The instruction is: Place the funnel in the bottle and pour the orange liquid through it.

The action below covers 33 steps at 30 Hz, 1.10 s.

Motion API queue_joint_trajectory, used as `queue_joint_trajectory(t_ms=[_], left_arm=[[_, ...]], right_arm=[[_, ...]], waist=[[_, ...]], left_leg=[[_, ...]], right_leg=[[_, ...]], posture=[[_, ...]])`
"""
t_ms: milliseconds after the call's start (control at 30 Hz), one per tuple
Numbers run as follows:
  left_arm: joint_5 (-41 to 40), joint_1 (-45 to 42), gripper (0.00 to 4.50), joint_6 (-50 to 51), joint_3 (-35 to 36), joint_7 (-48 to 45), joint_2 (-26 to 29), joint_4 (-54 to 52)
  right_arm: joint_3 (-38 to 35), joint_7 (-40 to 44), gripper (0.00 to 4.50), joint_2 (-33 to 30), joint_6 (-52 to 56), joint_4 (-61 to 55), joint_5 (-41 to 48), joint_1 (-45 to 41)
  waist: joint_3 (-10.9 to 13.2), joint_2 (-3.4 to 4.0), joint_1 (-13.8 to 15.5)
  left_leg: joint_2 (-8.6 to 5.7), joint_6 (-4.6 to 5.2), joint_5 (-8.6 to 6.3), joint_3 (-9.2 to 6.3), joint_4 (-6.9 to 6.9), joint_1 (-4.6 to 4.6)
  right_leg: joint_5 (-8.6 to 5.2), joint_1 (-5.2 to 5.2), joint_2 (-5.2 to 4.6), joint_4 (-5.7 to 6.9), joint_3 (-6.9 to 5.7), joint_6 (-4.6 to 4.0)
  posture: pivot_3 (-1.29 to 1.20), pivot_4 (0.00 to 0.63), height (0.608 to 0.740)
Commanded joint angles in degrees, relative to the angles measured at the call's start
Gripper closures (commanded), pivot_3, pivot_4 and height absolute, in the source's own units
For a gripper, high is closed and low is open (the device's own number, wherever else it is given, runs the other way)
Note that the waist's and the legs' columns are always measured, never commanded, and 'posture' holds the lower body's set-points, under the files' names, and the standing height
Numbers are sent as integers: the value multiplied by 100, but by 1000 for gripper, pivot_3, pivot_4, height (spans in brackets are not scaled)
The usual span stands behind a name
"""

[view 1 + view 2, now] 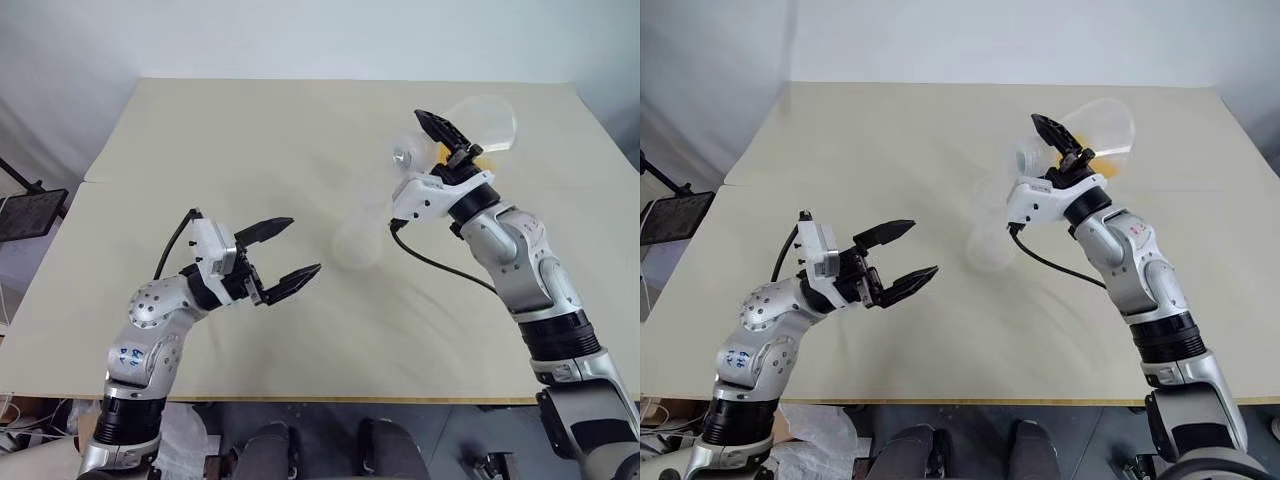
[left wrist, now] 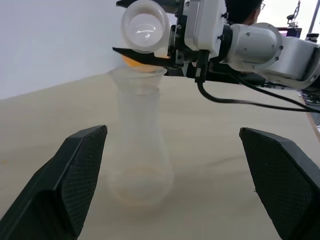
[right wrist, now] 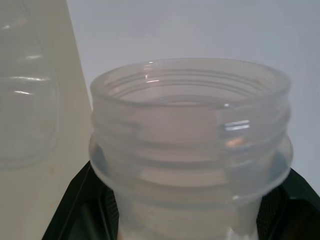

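From the left eye view, the right gripper (image 1: 452, 148) is raised over the far right part of the beige table (image 1: 250, 140), clamped tight on the neck of a clear wide-mouthed flask (image 1: 478, 125) that is tipped onto its side with its mouth turned left; a little of the orange liquid (image 1: 482, 158) shows yellow-orange just beside the fingers. Below and left of that mouth the bottle (image 1: 358, 235) stands upright on the table near its middle, faint against the surface. The left gripper (image 1: 285, 255) hovers to the near left of the bottle with its fingers spread wide and nothing between them. In the right eye view the same layout holds, the tilted flask's mouth lying above and a little right of the bottle. In the left wrist view the two black fingers (image 2: 75, 180) stand wide either side of the bottle without touching it; the funnel (image 2: 137, 75) sits in the bottle's neck, the flask's round mouth hangs just above it, and a trace of orange colours the bottom of the bottle. In the right wrist view the flask's threaded neck sits gripped between the dark fingers, its opening in view.
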Motion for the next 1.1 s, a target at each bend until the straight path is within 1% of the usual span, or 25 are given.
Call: queue_joint_trajectory(t_ms=[33, 233, 467, 1100], left_arm=[[82, -100, 0, -173, 3, 90, -42, -51], [121, -103, 0, -224, -23, 136, -76, -49], [131, -110, 0, -239, -44, 165, -105, -51], [179, -121, 0, -262, -31, 228, -149, -68]], right_arm=[[-10, -193, 1867, -111, -155, -129, -190, -188], [3, -378, 1867, -131, -158, -137, -597, -227], [25, -516, 1867, -127, -156, -133, -866, -285], [198, -882, 1867, -205, -294, 73, -1303, -481]], waist=[[0, 0, -3], [0, 0, -4], [0, 0, -3], [0, 0, -19]], left_leg=[[0, 0, 0, 0, 0, 0], [0, 0, 0, 0, 0, 0], [1, 0, 0, 0, 0, 0], [1, -1, 1, -1, 0, 0]], right_leg=[[0, 0, 0, 0, 0, 0], [0, 0, 0, 0, 0, 0], [0, 0, 0, 0, 0, 0], [0, 0, 0, 0, -1, 0]], posture=[[0, 150, 740], [0, 150, 740], [0, 150, 740], [0, 150, 740]])
